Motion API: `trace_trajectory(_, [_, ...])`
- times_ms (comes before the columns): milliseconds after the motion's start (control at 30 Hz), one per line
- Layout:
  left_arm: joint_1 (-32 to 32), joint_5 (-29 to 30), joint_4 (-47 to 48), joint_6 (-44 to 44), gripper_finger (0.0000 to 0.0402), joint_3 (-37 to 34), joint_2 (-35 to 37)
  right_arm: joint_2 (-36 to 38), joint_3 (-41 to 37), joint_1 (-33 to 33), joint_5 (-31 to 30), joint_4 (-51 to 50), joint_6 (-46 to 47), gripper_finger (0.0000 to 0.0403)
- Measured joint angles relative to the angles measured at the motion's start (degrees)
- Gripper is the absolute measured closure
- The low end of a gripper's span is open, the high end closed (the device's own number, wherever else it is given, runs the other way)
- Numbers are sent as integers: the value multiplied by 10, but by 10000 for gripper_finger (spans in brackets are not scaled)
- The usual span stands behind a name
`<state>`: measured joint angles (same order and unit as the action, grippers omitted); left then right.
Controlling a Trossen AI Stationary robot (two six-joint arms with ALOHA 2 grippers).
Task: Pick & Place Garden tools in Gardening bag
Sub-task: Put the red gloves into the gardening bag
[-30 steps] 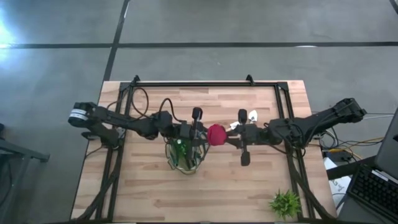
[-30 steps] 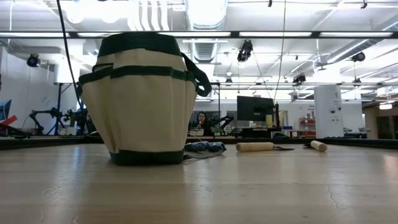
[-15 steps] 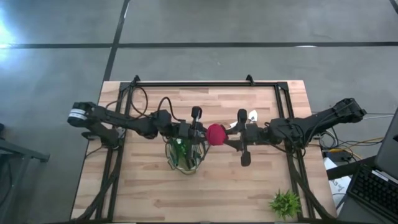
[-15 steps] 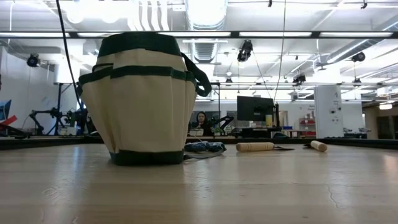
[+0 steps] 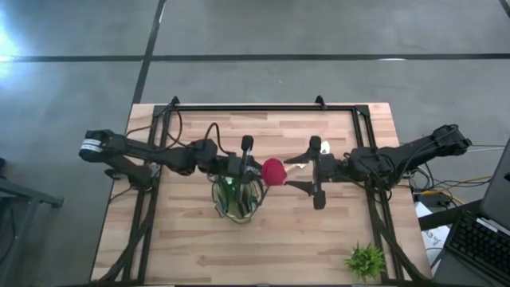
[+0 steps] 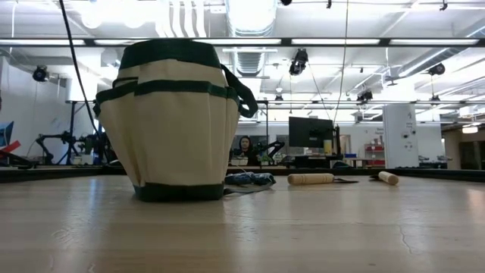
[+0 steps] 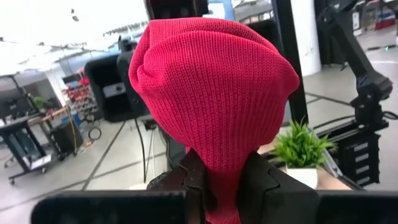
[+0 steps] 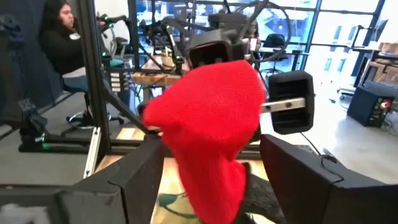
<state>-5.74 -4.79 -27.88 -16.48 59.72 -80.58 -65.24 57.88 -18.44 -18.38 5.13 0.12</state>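
Note:
A red knitted piece (image 5: 273, 171) hangs in the air just right of the gardening bag (image 5: 237, 201), with my left gripper (image 5: 259, 170) shut on it. The round bag (image 6: 170, 121) stands on its base left of the table's middle and has green tools (image 5: 231, 191) inside. My right gripper (image 5: 297, 172) is open at the piece's right. In the right wrist view its fingers (image 8: 140, 174) stand on either side of the piece (image 8: 211, 124). Two wooden tool handles (image 6: 311, 179) (image 6: 388, 177) lie on the table to the right of the bag. My left gripper pinches the narrow end of the red knitted piece (image 7: 214, 186) between its two fingers. The fingers lie about level and come from the table's left. The piece sticks out past the fingertips, bunched and lifted clear of the table and the bag.
A small leafy plant (image 5: 366, 259) stands at the table's near right corner. A black frame (image 5: 247, 107) runs along the table's far edge and down both sides. A laptop (image 5: 478, 239) sits off the table's right edge. Bare wood lies in front of the bag.
My right gripper has opened and let go of the red piece, and has drawn back a little toward the table's right. The piece stays in the air in my left gripper.

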Motion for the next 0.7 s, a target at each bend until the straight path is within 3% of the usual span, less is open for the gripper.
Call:
trace_trajectory(267, [-12,60,64,35,355,-46,49,34,0,-1,1,-122,53,134])
trace_trajectory(567, [-47,149,-29,167,355,-226,162,38,-3,-1,2,-185,101,155])
trace_trajectory(700, [-63,152,-50,215,355,-269,204,34,-3,0,2,-183,90,161])
